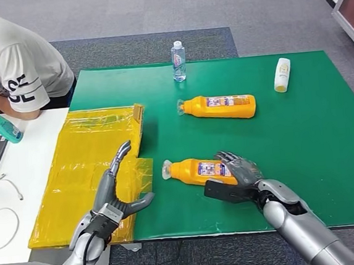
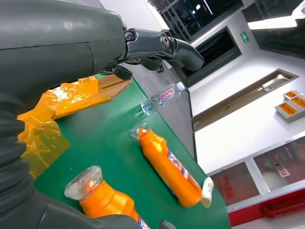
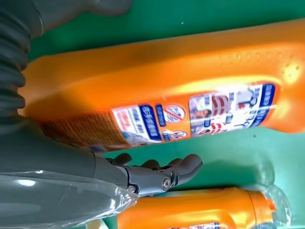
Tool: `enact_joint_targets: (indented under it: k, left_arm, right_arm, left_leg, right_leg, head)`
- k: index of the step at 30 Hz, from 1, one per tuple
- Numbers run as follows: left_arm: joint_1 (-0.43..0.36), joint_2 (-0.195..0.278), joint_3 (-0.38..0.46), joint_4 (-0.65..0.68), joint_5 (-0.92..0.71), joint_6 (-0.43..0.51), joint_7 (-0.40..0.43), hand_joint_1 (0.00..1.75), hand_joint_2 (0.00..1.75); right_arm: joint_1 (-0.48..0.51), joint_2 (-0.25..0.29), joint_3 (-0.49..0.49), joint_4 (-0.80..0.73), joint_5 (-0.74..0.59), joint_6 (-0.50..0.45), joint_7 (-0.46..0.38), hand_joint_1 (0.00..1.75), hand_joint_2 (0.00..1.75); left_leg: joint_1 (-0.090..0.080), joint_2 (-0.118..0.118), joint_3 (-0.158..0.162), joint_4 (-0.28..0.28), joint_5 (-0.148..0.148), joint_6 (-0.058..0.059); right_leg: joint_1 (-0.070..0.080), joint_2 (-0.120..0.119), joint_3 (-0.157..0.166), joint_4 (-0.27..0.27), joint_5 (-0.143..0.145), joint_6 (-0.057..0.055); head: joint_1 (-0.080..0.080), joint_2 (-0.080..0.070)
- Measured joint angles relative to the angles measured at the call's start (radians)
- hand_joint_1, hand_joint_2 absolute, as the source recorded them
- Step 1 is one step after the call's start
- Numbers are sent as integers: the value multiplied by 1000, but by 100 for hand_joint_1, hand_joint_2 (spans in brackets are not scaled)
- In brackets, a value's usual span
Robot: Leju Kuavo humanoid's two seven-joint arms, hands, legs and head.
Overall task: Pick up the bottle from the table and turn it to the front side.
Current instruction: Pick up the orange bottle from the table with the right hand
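Though right hand (image 1: 236,167) maybe grips it, bottle (image 1: 198,171) lies crosswise, cap leftward

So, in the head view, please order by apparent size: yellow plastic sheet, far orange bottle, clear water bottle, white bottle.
1. yellow plastic sheet
2. far orange bottle
3. and 4. clear water bottle and white bottle look alike; not ranked.

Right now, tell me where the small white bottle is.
In the head view the small white bottle lies on the green mat's far right, beyond the right hand, right of the far orange bottle.
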Motion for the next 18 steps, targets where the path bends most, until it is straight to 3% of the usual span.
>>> enact_joint_targets:
  k: [18]
  left_arm:
    - [0, 0, 0, 0, 0, 1, 3, 0, 175]
  right_arm:
    - [-75, 28, 57, 98, 63, 18, 57, 0, 175]
  left_leg:
    - [0, 0, 0, 0, 1, 0]
  right_leg:
    - [0, 0, 0, 0, 1, 0]
  head:
    - [0, 0]
